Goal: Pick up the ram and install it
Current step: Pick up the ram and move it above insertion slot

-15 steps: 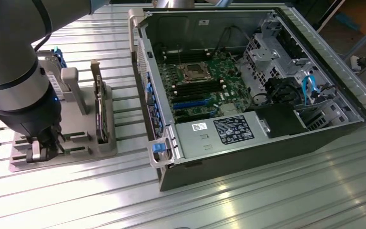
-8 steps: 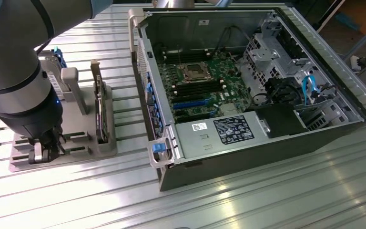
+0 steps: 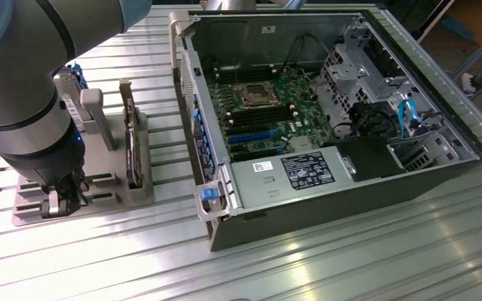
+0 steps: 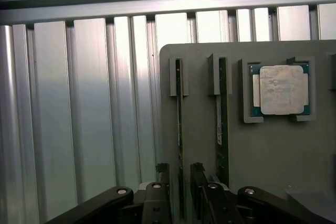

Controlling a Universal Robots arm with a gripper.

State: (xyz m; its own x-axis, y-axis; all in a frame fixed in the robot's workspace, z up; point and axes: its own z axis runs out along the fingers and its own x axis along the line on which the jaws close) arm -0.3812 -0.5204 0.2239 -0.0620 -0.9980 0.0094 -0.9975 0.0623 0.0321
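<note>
Gripper (image 4: 179, 174) open, jaws either side of ram (image 4: 179, 119), no clamp yet. Ram sits edge-up in holder (image 4: 199, 129) slot, long axis in line with the jaw gap; twin stick (image 4: 222, 129) just beside.

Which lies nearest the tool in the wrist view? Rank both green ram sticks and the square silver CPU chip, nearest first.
1. Thin green ram stick, in the slot straddled by the open tool.
2. Second green ram stick, in the neighbouring slot.
3. Square silver CPU chip, in its recess beyond the second stick.
</note>
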